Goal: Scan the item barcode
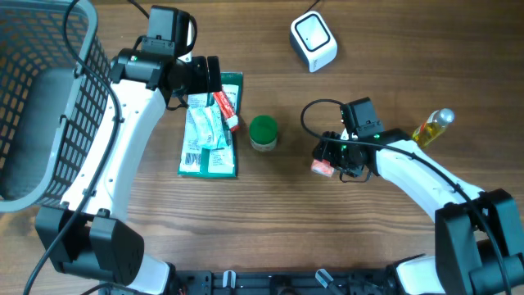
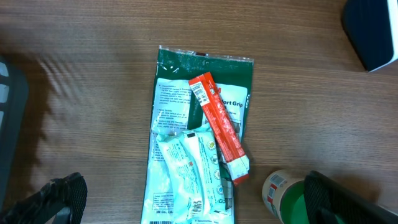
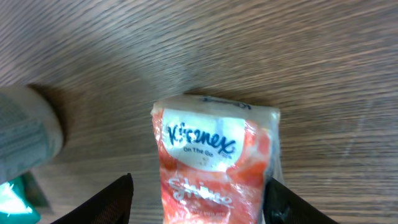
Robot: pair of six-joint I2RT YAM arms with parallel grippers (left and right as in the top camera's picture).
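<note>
The left arm (image 1: 123, 139) is arching in from the near left edge, holding the left hand (image 1: 214, 79) facing right with its fingers (image 2: 59, 199) spread wide. The right arm (image 1: 417, 168) is angling leftward, its right hand (image 1: 327, 156) pointing down, fingers (image 3: 115, 199) standing apart.

On the desk (image 1: 270, 233), a wire basket (image 1: 88, 98) stands at the left, and right of it lies a flat packet (image 1: 210, 162) with sachets (image 1: 205, 127) and a stick pack (image 1: 227, 109) on top. A small jar (image 1: 264, 131) stands just right of the packet. A Kleenex pack (image 1: 322, 167) lies nearer and further right, a bottle (image 1: 432, 127) beyond it, and a barcode scanner (image 1: 313, 43) sits far behind them.
</note>
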